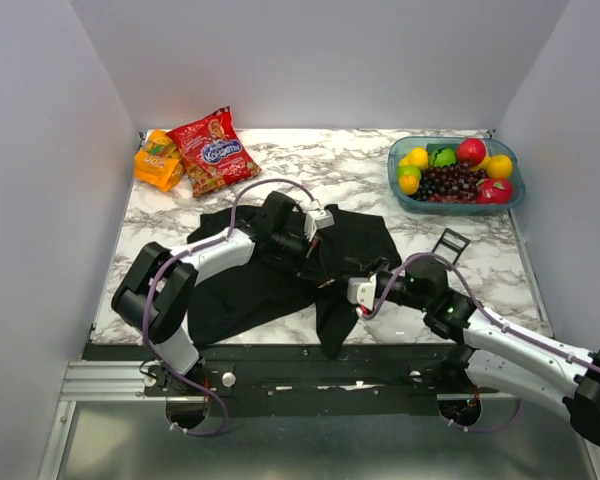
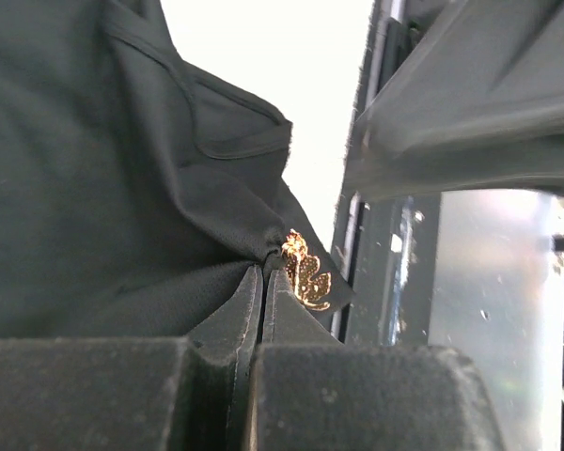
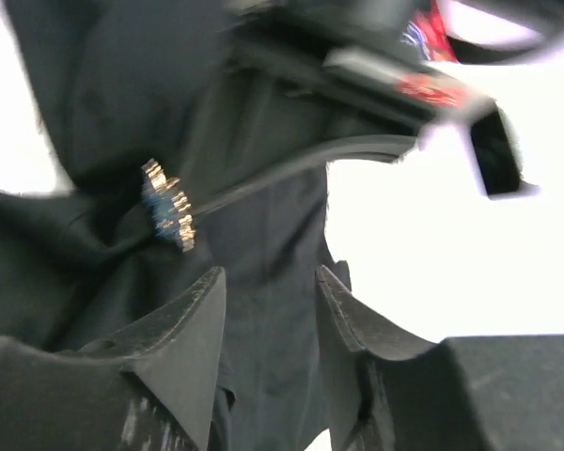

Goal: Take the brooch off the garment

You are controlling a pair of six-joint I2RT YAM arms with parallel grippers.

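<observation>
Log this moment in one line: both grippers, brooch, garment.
left gripper: shut on garment fold beside brooch | right gripper: open, holding nothing | brooch: on garment, outside right gripper's jaws

Lab robot booth: plain white walls [image 1: 40,150], marble-patterned table [image 1: 360,160].

No word or number can be read for certain. The red snack bag [image 1: 213,150] at the far left of the table carries a blue oval logo with white lettering, too small to make out. The orange packet [image 1: 158,160] just left of it has print that is illegible. In the right wrist view a red and white sticker [image 3: 430,89] on a grey arm part is blurred.
</observation>
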